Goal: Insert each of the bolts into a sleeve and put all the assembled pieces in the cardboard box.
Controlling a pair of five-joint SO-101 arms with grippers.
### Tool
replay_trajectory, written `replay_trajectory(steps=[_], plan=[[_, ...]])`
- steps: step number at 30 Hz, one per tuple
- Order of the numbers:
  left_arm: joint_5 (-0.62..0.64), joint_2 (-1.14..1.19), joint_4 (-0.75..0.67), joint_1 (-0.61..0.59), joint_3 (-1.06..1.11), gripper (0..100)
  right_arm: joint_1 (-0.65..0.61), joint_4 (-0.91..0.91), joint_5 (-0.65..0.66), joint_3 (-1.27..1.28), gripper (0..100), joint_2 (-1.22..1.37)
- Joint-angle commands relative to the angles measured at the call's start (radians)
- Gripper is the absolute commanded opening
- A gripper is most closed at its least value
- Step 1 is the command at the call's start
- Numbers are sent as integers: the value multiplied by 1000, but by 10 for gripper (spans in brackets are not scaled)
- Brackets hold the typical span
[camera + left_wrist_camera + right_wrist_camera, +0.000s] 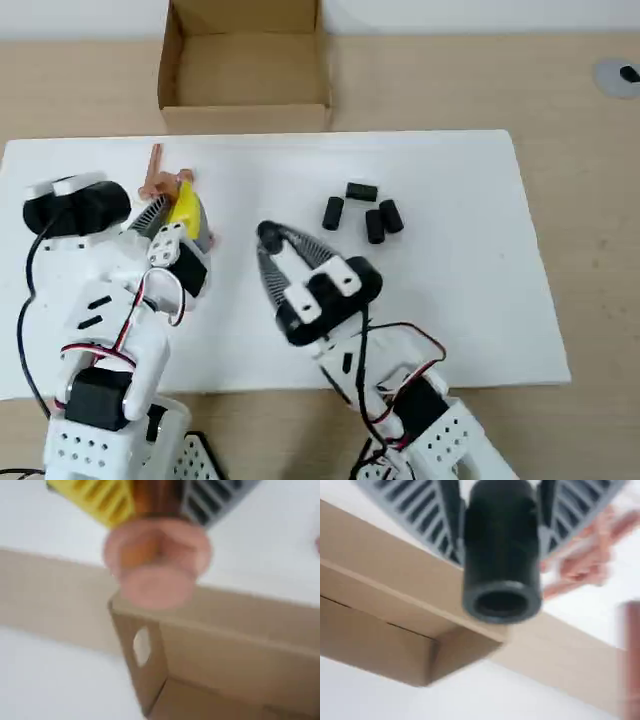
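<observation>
My left gripper (170, 205) (155, 500), with one yellow and one grey finger, is shut on a copper bolt (157, 565) whose round head points toward the cardboard box (245, 65) (210, 650). It sits right beside the loose copper bolts (157, 178) at the mat's far left. My right gripper (272, 240) (502, 530) is shut on a black sleeve (268, 235) (502, 555) near the mat's middle, its open bore facing the box (395, 605). The loose bolts (590, 555) show beyond it. Several black sleeves (362, 210) lie to the right of centre.
A white mat (450, 300) covers the wooden table (580, 200). The open box stands just beyond the mat's far edge. A round grey fitting (618, 76) sits in the table's far right corner.
</observation>
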Motion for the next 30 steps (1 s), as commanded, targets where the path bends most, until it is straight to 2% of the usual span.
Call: replay_trajectory(steps=[1,4,6,17,22,24,30], plan=[[0,-15,-51,3,-18,9,-53,-20,-89,2,11,-12],[-2,-15,-46,5,-29,8,-97,14,-221,2,11,5],[-3,-13,-46,5,-34,8,-128,32,-261,2,11,24],[3,-30,-12,58,-74,6,-173,48,-278,2,10,45],[0,-70,68,140,-75,6,-173,107,-308,2,10,33],[-2,-77,78,146,-75,6,-174,141,-351,2,10,7],[-3,-79,75,149,-20,6,-194,204,-364,2,10,-15]])
